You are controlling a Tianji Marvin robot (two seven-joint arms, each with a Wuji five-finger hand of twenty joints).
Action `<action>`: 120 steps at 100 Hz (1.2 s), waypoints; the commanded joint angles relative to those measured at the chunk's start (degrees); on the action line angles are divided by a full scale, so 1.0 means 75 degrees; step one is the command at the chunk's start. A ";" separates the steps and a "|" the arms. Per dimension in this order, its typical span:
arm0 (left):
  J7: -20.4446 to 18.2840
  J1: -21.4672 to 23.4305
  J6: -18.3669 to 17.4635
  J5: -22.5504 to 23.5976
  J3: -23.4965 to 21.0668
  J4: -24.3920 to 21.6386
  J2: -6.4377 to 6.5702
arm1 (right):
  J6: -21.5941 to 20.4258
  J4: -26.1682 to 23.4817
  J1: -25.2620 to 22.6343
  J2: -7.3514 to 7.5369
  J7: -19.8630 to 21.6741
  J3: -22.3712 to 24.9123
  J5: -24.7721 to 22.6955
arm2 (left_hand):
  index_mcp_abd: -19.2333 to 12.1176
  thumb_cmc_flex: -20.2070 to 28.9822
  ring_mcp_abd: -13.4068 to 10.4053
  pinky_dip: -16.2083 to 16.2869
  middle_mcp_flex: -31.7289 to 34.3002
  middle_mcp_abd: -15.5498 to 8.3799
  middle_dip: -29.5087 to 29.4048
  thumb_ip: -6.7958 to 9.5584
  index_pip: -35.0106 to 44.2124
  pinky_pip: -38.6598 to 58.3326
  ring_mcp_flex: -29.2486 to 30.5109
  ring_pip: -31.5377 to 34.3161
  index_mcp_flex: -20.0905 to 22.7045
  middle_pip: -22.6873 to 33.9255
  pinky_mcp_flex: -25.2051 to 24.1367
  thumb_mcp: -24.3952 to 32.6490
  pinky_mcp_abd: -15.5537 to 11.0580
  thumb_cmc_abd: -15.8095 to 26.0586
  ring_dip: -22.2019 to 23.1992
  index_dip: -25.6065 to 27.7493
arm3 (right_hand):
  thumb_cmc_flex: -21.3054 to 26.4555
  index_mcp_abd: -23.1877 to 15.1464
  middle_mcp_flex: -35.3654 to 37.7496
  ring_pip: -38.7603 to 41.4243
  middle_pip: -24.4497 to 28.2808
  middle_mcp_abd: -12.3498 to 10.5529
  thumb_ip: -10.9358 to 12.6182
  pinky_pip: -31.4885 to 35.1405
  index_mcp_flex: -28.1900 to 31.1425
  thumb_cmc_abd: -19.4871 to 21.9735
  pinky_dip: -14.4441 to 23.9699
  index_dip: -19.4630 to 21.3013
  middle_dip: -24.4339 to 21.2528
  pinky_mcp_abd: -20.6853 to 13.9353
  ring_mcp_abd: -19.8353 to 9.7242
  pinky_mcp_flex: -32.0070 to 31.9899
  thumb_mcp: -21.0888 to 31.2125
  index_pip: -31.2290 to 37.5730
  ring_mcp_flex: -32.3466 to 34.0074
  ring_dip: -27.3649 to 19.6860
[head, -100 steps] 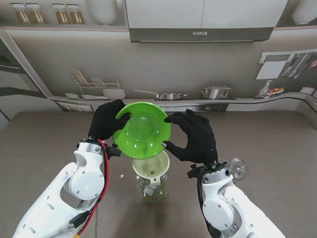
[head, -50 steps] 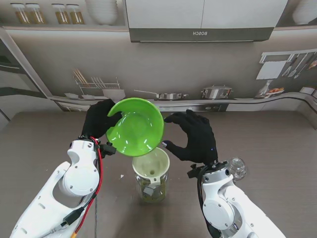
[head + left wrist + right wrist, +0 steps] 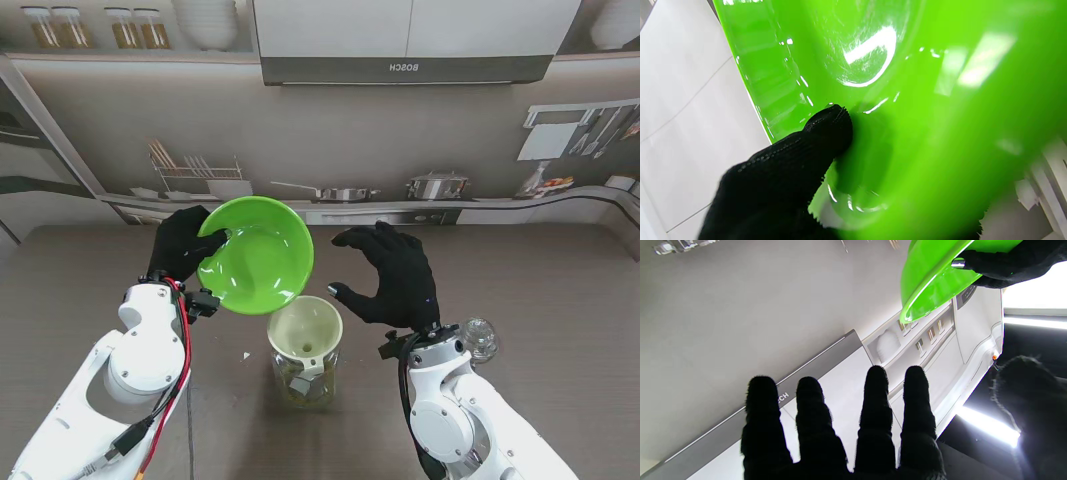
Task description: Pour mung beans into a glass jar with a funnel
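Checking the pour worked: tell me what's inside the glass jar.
A cream funnel sits in the glass jar mouth. Greenish contents show through the wall, apparently mung beans; the funnel hides the fill level.

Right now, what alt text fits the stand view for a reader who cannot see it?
The left hand holds a tilted green bowl beside a white funnel seated in a glass jar. The right hand hovers open to the right, and a small glass piece lies beyond it.

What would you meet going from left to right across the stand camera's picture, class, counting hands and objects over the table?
Left hand → green bowl → right hand → small clear glass object. The funnel and jar overlap the bowl's span, so I leave them out.
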 commanded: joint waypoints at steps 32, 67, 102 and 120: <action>-0.0237 0.0238 0.0368 -0.0098 -0.0563 0.0196 -0.0008 | 0.0018 -0.0108 -0.0054 -0.0009 0.0215 0.0008 0.0026 | -0.0667 0.1159 0.0121 0.0114 0.0180 0.0097 0.0123 0.0543 0.0645 0.0058 0.0134 0.0031 0.0484 -0.0041 0.0184 0.0944 0.0036 0.0520 0.0066 0.0501 | -0.0184 0.0001 -0.0227 0.0050 -0.0024 0.0042 0.0151 -0.0022 -0.0181 -0.0024 -0.0147 0.0144 -0.0075 0.0276 -0.0144 0.0013 0.0087 -0.0036 0.0114 -0.0099; -0.0205 0.0341 0.0526 0.0028 -0.0872 0.0760 -0.0004 | 0.0026 -0.0183 -0.0089 0.0005 0.0323 0.0034 0.0042 | -0.0662 0.1167 0.0141 0.0126 0.0184 0.0114 0.0138 0.0549 0.0606 0.0046 0.0135 0.0022 0.0501 -0.0050 0.0174 0.0940 0.0089 0.0522 0.0077 0.0544 | -0.0180 0.0007 -0.0216 0.0070 -0.0025 0.0045 0.0153 -0.0004 -0.0159 -0.0025 -0.0161 0.0141 -0.0075 0.0275 -0.0144 0.0019 0.0091 -0.0032 0.0147 -0.0083; -0.0349 0.0223 0.0961 0.0084 -0.0796 0.1685 0.0004 | 0.0030 -0.0238 -0.0107 0.0013 0.0404 0.0052 0.0059 | -0.0637 0.1186 0.0189 0.0140 0.0174 0.0136 0.0154 0.0554 0.0570 0.0037 0.0127 0.0009 0.0505 -0.0057 0.0150 0.0939 0.0129 0.0527 0.0088 0.0576 | -0.0188 0.0004 -0.0215 0.0066 -0.0037 0.0030 0.0153 0.0002 -0.0153 -0.0017 -0.0177 0.0139 -0.0077 0.0275 -0.0155 0.0012 0.0090 -0.0036 0.0148 -0.0076; -0.0404 0.0085 0.1162 0.0056 -0.0648 0.2112 -0.0008 | 0.0022 -0.0246 -0.0118 0.0015 0.0434 0.0052 0.0074 | -0.0636 0.1192 0.0205 0.0149 0.0170 0.0130 0.0170 0.0554 0.0562 0.0035 0.0128 0.0004 0.0508 -0.0055 0.0139 0.0934 0.0143 0.0526 0.0094 0.0600 | -0.0183 -0.0007 -0.0208 0.0070 -0.0034 0.0054 0.0153 0.0008 -0.0146 -0.0021 -0.0183 0.0139 -0.0075 0.0265 -0.0158 0.0011 0.0097 -0.0035 0.0159 -0.0072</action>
